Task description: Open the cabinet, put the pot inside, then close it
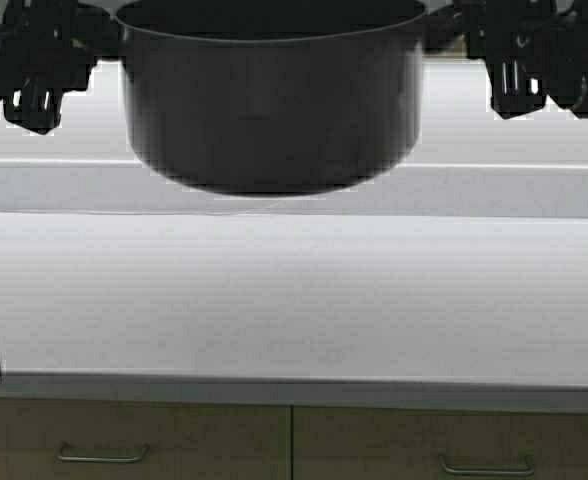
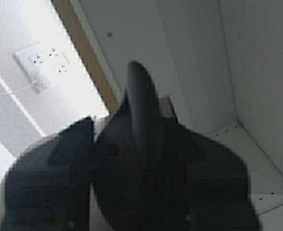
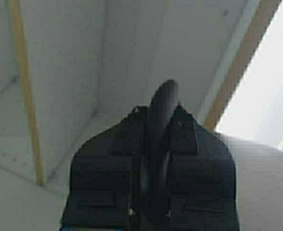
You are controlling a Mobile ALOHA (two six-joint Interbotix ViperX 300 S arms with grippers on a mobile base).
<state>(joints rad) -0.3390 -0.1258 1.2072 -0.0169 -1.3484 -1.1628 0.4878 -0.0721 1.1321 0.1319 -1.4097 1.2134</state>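
- A smooth white countertop [image 1: 294, 300] with a grey front edge fills the high view, with a pale wall band behind it and tan wood-grain drawers [image 1: 134, 440] with thin horizontal metal handles below it.
- The wide, squat grey metal pot [image 1: 272, 105] hangs in the air above the counter, at the top of the high view; its rounded bottom edge is clear of the surface and its rim is partly cut off by the frame.
- The black left gripper [image 1: 89, 35] sits at the pot's left rim and the black right gripper [image 1: 464, 30] at its right rim; both arms are dark, blocky shapes cut off at the top.
- In the left wrist view the left gripper's dark fingers [image 2: 108, 159] are part open around a curved black loop handle [image 2: 141, 106] that stands up between them.
- In the right wrist view the right gripper's fingers [image 3: 103, 163] pinch a rounded black loop handle [image 3: 160, 115], with the pot's grey wall beside them.
- Behind both handles lies the grey matte inside of the open cabinet [image 3: 64, 72], with small peg holes and tan edge strips; its doors are out of sight.
- A white wall socket plate [image 2: 45, 62] with a thin cable shows beside the cabinet in the left wrist view.
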